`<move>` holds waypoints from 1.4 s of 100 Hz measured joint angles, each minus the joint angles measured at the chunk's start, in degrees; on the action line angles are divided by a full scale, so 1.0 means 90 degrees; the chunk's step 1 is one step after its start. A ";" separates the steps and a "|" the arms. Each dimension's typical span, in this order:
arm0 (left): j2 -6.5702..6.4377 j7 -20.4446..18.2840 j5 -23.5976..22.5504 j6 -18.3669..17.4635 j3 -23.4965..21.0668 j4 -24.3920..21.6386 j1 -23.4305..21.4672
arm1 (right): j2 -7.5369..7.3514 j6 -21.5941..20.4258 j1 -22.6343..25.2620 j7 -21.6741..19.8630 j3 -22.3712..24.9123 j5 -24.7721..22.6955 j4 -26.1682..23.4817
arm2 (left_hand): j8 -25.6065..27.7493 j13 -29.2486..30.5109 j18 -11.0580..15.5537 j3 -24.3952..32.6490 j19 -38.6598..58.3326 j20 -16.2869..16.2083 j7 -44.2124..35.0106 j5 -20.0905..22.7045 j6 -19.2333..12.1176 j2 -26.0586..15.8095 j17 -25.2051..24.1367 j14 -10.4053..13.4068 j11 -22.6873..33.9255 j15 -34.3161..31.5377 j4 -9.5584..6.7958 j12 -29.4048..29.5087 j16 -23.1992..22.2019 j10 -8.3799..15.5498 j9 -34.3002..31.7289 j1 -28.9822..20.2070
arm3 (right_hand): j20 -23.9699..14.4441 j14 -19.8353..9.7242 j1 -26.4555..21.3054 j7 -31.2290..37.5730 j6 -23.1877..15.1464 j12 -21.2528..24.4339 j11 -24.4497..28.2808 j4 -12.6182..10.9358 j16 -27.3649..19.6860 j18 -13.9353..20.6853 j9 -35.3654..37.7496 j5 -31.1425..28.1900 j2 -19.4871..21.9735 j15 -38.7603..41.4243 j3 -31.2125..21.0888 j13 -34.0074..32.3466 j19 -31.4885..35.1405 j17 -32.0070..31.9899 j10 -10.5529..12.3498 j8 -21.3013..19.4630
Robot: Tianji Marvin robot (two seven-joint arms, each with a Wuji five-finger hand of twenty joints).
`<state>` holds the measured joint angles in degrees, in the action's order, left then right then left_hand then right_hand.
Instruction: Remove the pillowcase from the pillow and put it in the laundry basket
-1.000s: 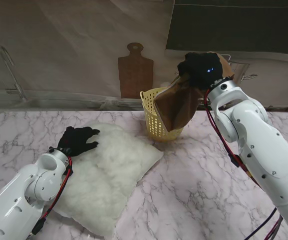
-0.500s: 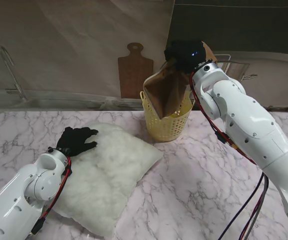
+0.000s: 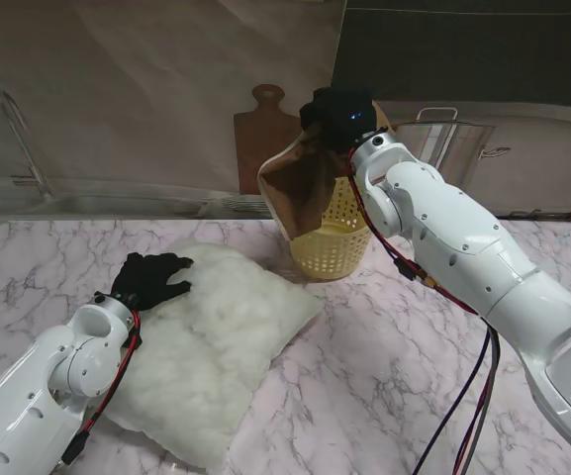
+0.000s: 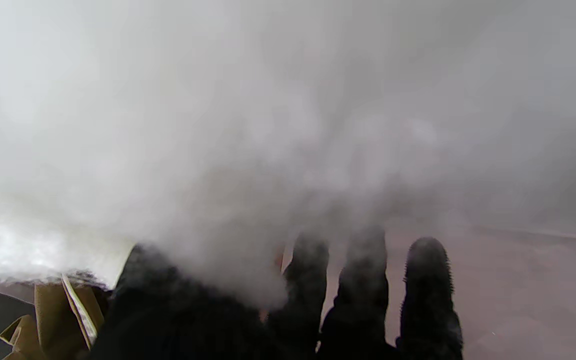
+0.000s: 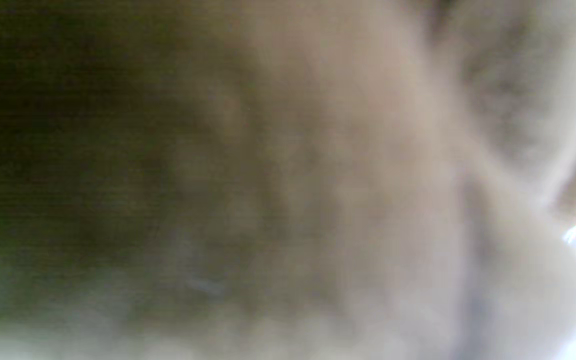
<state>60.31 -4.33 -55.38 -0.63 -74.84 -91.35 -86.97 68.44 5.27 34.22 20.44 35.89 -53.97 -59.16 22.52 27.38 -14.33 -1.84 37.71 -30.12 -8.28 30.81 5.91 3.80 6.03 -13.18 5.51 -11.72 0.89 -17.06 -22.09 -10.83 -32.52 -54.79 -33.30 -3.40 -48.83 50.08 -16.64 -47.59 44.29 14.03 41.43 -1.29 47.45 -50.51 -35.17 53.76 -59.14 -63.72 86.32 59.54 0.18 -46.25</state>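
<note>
Pillowcase [image 3: 303, 188] is pinched by right hand [image 3: 336, 111], hung at the yellow laundry basket's [image 3: 336, 237] ten o'clock rim; left hand [image 3: 149, 279] is spread on the pillow [image 3: 216, 346].

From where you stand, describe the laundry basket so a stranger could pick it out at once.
Start at the marble table and look to its far edge, just right of the bare white pillow. The laundry basket stands there, pale yellow perforated plastic, with the brown pillowcase dangling against it from the right hand.
</note>
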 measured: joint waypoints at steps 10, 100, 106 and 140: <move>0.0000 -0.0001 -0.0005 0.0000 0.0003 0.0011 0.0001 | 0.0034 -0.0003 0.0023 0.0023 -0.0018 0.0094 0.0066 | 0.0000 0.0000 0.0000 0.0000 0.0000 -0.0001 0.0000 0.0000 0.0000 -0.0003 0.0000 0.0000 0.0000 0.0000 0.0000 0.0004 0.0000 0.0000 0.0002 0.0000 | 0.0047 -0.0015 0.0001 0.0008 0.0000 0.0000 0.0042 0.0000 0.0000 0.0009 -0.0053 0.0119 0.0063 0.0001 0.0014 0.0003 0.0001 0.0000 -0.0005 0.0023; -0.0009 -0.0034 -0.0045 0.0000 0.0042 0.0058 0.0044 | -0.0340 0.0035 0.1105 -0.0577 0.0880 -0.0171 -0.0001 | 0.0000 -0.0002 -0.0001 0.0000 0.0000 -0.0007 0.0000 0.0000 0.0000 -0.0008 0.0000 0.0000 -0.0041 0.0002 0.0000 0.0006 -0.0001 -0.0001 0.0074 0.0000 | 0.0187 -0.0041 0.0000 0.0172 -0.0004 0.0020 0.0140 0.0000 -0.0001 0.0013 -0.0272 0.0323 0.0302 -0.0087 0.0150 0.0157 -0.0255 -0.0149 -0.0017 0.0150; -0.0009 -0.0034 -0.0053 0.0000 0.0043 0.0060 0.0046 | -0.0395 -0.0026 0.1219 -0.0666 0.1043 -0.0202 -0.0146 | 0.0000 -0.0002 -0.0001 0.0000 0.0000 -0.0007 0.0000 0.0000 0.0000 -0.0008 0.0000 -0.0001 -0.0041 0.0002 0.0000 0.0006 -0.0001 -0.0001 0.0074 0.0000 | 0.0187 -0.0041 -0.0006 0.0172 -0.0004 0.0020 0.0141 0.0000 -0.0001 0.0013 -0.0273 0.0318 0.0302 -0.0086 0.0150 0.0160 -0.0255 -0.0160 -0.0017 0.0149; -0.0009 -0.0033 -0.0071 -0.0001 0.0044 0.0080 0.0057 | -0.0560 -0.0936 0.0978 -0.1047 0.0506 0.0129 -0.0075 | 0.0000 -0.0002 -0.0001 0.0000 0.0000 -0.0009 0.0000 0.0000 0.0000 -0.0008 0.0000 -0.0001 -0.0041 0.0002 0.0000 0.0006 -0.0001 -0.0001 0.0074 0.0000 | 0.0130 -0.0041 -0.0062 -0.0327 -0.0013 0.0041 -0.0097 -0.0001 -0.0001 0.0014 -0.0121 0.0129 0.0420 -0.0286 0.0386 0.0194 -0.0302 -0.0346 0.0080 0.0563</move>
<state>60.23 -4.63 -56.02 -0.64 -74.44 -90.63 -86.45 63.41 -3.15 43.02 11.02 40.44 -52.81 -59.83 22.52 27.36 -14.34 -1.84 37.71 -30.20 -8.28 30.81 5.91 3.73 6.03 -13.19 5.14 -11.70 0.89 -17.00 -22.10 -10.84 -31.85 -54.79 -32.13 -3.77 -49.39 47.14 -16.76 -47.22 43.41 14.02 41.42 -1.17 46.36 -49.35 -31.39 51.19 -55.66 -61.98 83.60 56.43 0.90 -41.18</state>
